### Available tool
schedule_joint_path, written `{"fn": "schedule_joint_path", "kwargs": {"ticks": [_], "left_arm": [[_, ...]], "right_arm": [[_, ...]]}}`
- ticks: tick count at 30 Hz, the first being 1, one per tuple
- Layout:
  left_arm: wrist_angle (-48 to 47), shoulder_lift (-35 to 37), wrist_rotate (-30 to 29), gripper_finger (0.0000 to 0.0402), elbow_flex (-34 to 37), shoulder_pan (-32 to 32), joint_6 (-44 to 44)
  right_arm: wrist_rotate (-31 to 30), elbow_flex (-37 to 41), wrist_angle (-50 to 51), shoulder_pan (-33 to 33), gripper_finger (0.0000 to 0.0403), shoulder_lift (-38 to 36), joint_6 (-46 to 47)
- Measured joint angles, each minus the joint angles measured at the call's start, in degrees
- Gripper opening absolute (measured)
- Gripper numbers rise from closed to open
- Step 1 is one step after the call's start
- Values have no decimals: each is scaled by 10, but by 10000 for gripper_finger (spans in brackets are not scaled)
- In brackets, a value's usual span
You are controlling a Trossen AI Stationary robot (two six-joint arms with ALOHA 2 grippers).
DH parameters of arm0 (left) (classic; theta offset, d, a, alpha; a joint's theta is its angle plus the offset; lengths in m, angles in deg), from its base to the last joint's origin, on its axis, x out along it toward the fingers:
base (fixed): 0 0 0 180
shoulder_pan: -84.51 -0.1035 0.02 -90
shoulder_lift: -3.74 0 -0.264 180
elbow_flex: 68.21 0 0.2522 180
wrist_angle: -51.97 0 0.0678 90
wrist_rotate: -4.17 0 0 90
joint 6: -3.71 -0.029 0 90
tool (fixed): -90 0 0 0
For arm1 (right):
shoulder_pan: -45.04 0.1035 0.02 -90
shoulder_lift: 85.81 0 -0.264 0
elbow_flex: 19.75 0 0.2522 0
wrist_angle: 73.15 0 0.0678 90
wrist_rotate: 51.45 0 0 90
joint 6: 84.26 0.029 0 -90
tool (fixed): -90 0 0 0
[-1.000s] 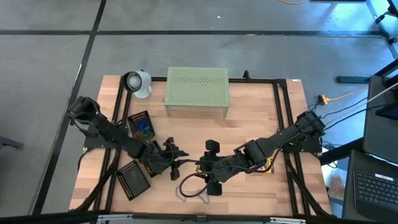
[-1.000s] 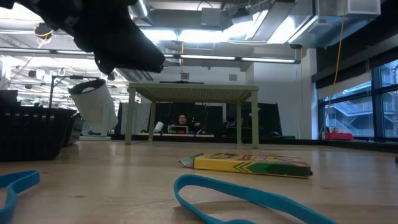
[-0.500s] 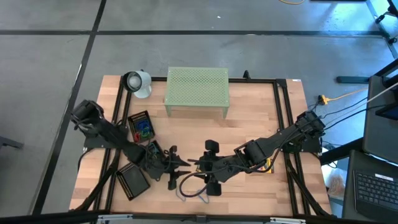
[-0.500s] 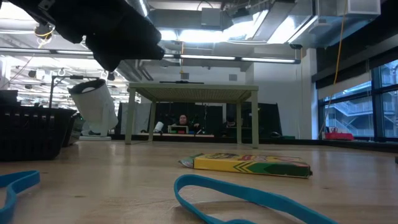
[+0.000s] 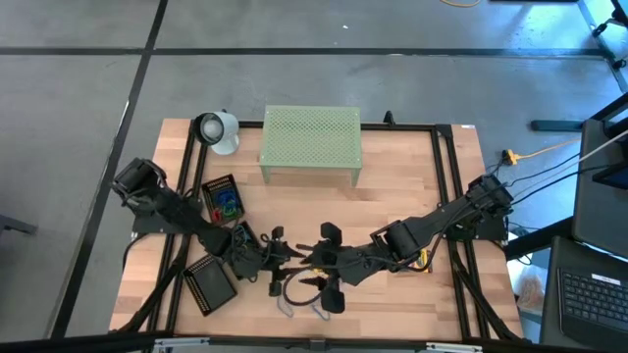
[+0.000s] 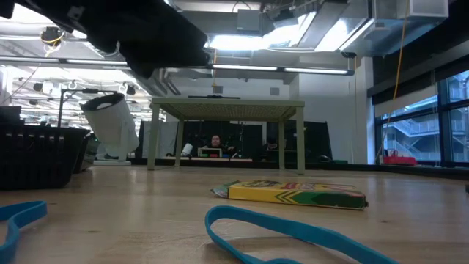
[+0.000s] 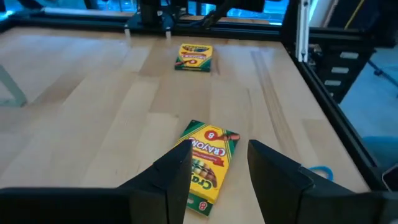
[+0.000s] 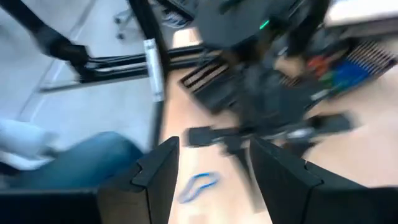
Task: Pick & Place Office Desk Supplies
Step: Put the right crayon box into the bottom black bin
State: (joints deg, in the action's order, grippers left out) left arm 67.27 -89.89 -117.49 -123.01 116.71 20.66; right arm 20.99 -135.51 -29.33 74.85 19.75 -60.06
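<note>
A crayon box (image 7: 209,164) lies flat on the worktop (image 7: 93,106) just ahead of the left pincer (image 7: 217,168), whose fingers stand apart on either side of its near end and hold nothing. A second crayon box (image 7: 194,57) lies well beyond it, toward the far rail; the low view shows a box (image 6: 293,193) lying flat with a blue band (image 6: 286,231) in front of it and another band (image 6: 18,217) at the edge. From above, the left pincer (image 5: 278,263) and the right pincer (image 5: 326,267) sit close together near the middle front of the worktop, over a pale loop (image 5: 294,302). The right pincer's fingers are half open and empty; its own view shows a blue band (image 8: 199,185) on the wood below. One black tray (image 5: 222,198) already holds coloured bits, blue and green among them; another tray (image 5: 210,283) looks empty. So some small items seem sorted, while both boxes and several bands remain out, and most of the job looks undone. The green stand (image 5: 310,143) stands at the back.
</note>
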Motion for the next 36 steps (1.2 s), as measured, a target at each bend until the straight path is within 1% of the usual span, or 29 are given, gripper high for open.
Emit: {"fn": "schedule_joint_path", "kwargs": {"ticks": [3, 5, 7, 10, 13, 15, 18, 21, 23, 25, 29, 32, 36], "left_arm": [[-1, 0, 1, 149, 0, -14, 43], [-1, 0, 2, 149, 0, -24, 64], [-3, 0, 15, 150, 0, -34, 80], [-5, 0, 47, 150, 0, -50, 105], [-5, -10, 67, 151, 0, -65, 151], [-6, -20, 85, 152, 0, -77, 188], [-5, -39, 130, 152, 0, -100, 251], [-3, -59, 161, 152, 0, -120, 291], [-3, -71, 170, 152, 0, -130, 308], [-3, -83, 183, 152, 0, -139, 325], [-1, -103, 216, 152, 0, -153, 349], [-3, -122, 236, 152, -13, -162, 350], [-6, -150, 255, 152, -44, -171, 337]], "right_arm": [[67, 0, 23, 0, 199, 0, 62], [94, 0, 38, 5, 199, 0, 92], [103, 0, 40, 16, 199, 0, 99], [134, 0, 40, 32, 199, 0, 96], [163, 0, 30, 41, 199, 0, 88], [165, 0, 11, 43, 199, 0, 91], [161, 0, -15, 43, 199, 0, 97], [158, 0, -2, 39, 199, 0, 106], [129, 0, 50, 37, 199, 0, 144], [100, 0, 133, 35, 199, 0, 180], [85, 3, 295, 37, 199, 1, 247], [82, 26, 337, 44, 199, 5, 275], [94, 66, 337, 51, 199, 4, 279]]}}
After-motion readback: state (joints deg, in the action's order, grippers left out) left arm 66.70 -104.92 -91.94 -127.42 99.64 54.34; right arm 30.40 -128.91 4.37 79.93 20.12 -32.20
